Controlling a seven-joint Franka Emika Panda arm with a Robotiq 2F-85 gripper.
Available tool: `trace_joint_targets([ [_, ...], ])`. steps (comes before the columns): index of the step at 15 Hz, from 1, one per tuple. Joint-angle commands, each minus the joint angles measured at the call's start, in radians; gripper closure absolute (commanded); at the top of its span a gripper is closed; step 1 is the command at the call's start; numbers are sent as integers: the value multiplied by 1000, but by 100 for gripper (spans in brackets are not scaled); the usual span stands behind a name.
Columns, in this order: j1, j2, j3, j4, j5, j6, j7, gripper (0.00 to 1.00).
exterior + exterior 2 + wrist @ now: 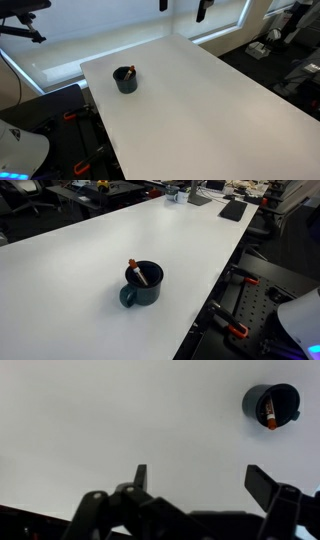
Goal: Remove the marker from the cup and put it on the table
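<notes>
Cup (pixel 125 81), dark, small, stands upright on the white desk (pixel 210 100) near one corner and close to the desk's edge; in an exterior view its side handle (pixel 128 297) shows toward the near edge of the desk. Marker (pixel 137 273), reddish-orange, is inside the cup, leaning on the rim with its top end poking out above it; seen in both exterior views and in the wrist view. It is not on the desk surface. Claw (pixel 196 470) in the wrist view: jaws spread wide, nothing between them, only bare desk in the gap. Both fingers (pixel 141 475) come in from the bottom of that view. Cup with marker sits at the upper right of the wrist view (pixel 272 405), off to the side beyond one finger, well apart from the claw and not touching it. Rest of the desk around the cup is plain white.
</notes>
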Motion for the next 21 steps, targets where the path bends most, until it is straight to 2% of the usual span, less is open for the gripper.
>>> trace_joint_targets([
  [1, -15, 26, 26, 15, 8, -4, -10, 0],
  [7, -21, 59, 27, 43, 18, -10, -35, 0],
  [11, -6, 128, 46, 107, 18, -35, -95, 0],
  [16, 14, 238, 120, 194, 20, -72, -190, 0],
  [21, 22, 323, 201, 233, 16, -129, -308, 0],
])
